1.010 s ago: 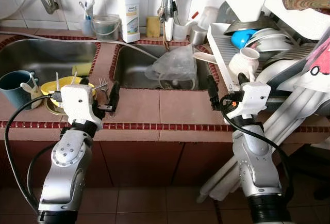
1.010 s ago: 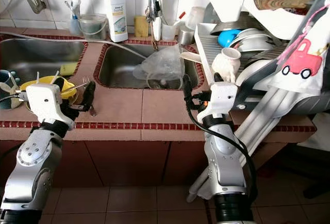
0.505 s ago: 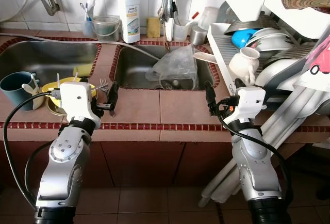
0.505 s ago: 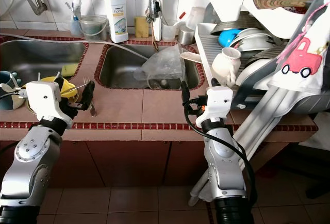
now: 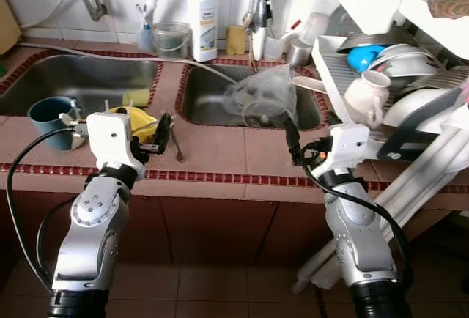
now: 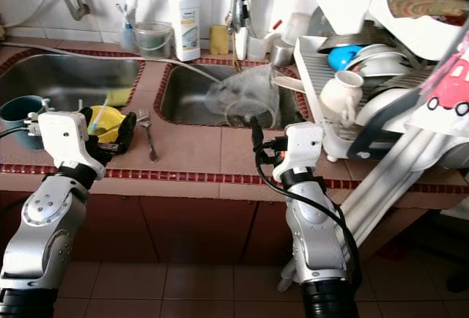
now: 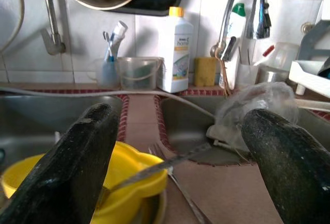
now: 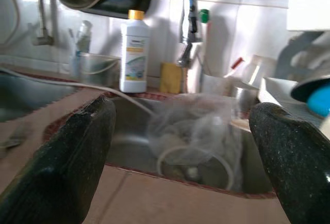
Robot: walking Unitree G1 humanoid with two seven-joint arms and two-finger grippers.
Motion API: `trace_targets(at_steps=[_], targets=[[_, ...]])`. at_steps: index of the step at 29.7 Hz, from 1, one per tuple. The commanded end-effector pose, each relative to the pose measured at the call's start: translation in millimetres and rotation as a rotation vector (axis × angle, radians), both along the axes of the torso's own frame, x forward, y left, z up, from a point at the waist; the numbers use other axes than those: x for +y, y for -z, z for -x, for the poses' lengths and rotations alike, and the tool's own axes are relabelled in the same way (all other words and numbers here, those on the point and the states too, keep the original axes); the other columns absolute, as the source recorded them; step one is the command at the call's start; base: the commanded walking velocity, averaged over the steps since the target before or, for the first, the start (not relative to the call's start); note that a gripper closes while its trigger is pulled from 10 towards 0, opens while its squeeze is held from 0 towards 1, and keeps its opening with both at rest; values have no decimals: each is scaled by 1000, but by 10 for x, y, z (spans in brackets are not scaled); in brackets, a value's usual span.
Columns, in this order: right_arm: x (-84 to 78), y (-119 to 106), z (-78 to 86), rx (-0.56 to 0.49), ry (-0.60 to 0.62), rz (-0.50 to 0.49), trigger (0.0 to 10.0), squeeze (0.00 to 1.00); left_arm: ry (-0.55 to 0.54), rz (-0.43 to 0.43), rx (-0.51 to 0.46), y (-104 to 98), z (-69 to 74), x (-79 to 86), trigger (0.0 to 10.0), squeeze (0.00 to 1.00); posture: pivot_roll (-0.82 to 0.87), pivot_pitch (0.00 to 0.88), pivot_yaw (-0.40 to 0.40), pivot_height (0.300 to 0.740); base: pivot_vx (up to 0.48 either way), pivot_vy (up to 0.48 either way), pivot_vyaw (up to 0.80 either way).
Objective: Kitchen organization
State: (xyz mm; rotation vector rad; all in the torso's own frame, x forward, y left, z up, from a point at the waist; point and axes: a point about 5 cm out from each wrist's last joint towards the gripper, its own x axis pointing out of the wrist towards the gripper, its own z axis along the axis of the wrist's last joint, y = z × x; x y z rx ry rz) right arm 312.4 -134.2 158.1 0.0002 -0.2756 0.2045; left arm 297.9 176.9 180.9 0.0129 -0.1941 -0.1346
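A yellow bowl (image 5: pixel 138 118) with cutlery in it sits on the tiled counter (image 5: pixel 220 149) between the two sinks' front edges. A fork (image 5: pixel 176 143) lies just right of it. My left gripper (image 5: pixel 163 130) hovers open over the counter between bowl and fork, holding nothing. In the left wrist view the bowl (image 7: pixel 129 175) lies low between the spread fingers (image 7: pixel 77 162). My right gripper (image 5: pixel 291 138) stands open at the front of the right sink (image 5: pixel 212 98), facing a crumpled clear plastic bag (image 5: pixel 260 94) in it.
A blue mug (image 5: pixel 50 115) stands left of the bowl. A white detergent bottle (image 5: pixel 204 10), a sponge (image 5: pixel 235 39) and cups line the back ledge by the tap (image 5: pixel 258 6). A full dish rack (image 5: pixel 399 76) crowds the right side.
The camera has shifted left along the counter. Both grippers now sit further left over it: the left one has passed from right of the fork to left of it. Both stay open.
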Motion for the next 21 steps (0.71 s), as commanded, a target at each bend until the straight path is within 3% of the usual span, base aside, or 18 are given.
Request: trace_targets(at_steps=[1, 21], targets=[[-25, -64, 5, -19, 9, 4, 10000, 0, 15, -7, -1, -25, -22, -42, 10000, 0, -46, 16, -27, 740, 0, 300, 0], [-4, -84, -10, -22, 9, 4, 10000, 0, 13, -4, -19, -89, -64, -41, 10000, 0, -45, 27, -22, 740, 0, 304, 0]])
